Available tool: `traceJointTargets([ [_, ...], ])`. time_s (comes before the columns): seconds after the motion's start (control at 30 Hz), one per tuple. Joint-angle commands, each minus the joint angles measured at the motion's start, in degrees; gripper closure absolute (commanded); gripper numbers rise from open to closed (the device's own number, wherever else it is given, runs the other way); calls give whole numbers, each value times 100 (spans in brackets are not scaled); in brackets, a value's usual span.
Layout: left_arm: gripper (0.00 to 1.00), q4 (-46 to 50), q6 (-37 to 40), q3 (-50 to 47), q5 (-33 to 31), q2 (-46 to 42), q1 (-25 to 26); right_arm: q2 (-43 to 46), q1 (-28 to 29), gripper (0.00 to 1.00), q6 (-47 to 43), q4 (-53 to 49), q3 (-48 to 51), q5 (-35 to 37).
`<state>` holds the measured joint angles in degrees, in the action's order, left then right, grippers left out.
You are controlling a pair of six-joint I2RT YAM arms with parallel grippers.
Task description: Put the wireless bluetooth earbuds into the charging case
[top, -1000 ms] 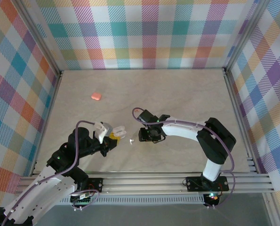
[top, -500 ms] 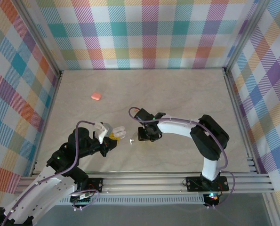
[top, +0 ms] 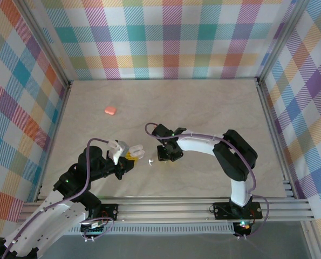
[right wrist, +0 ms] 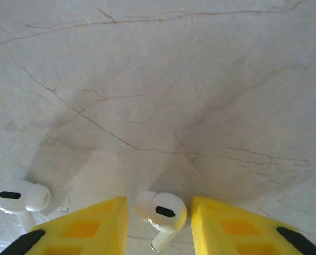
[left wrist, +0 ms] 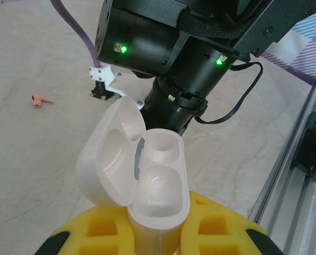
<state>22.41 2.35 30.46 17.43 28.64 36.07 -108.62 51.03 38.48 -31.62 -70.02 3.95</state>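
The left end effector (left wrist: 158,239) is clenched on the open white charging case (left wrist: 147,175), its lid tipped toward 10 o'clock. The right end effector (right wrist: 159,223) stands partly open on the bench (right wrist: 173,79), its yellow fingers (right wrist: 83,228) flanking a white earbud (right wrist: 162,211) with slim gaps. A second white earbud (right wrist: 22,196) lies at its 9 o'clock. A pink earbud (left wrist: 39,99) lies at the case's 10 o'clock.

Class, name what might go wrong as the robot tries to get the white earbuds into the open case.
1. The white earbud sits loose between the open jaws of the right gripper; small and glossy, it may slip out as they close.
2. A second white earbud lies just beside one finger and could get knocked away.
3. The charging case has small wells; a skewed earbud might miss.
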Motion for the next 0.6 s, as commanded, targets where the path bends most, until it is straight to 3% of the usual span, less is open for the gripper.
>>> traceJointTargets([
  [0.0,100,-37,-59,66,24,-26,-27,-173,4,65,-86,-187,-168,87],
  [0.57,100,-35,-83,66,37,-16,-25,-170,52,75,-178,-391,-243,207],
])
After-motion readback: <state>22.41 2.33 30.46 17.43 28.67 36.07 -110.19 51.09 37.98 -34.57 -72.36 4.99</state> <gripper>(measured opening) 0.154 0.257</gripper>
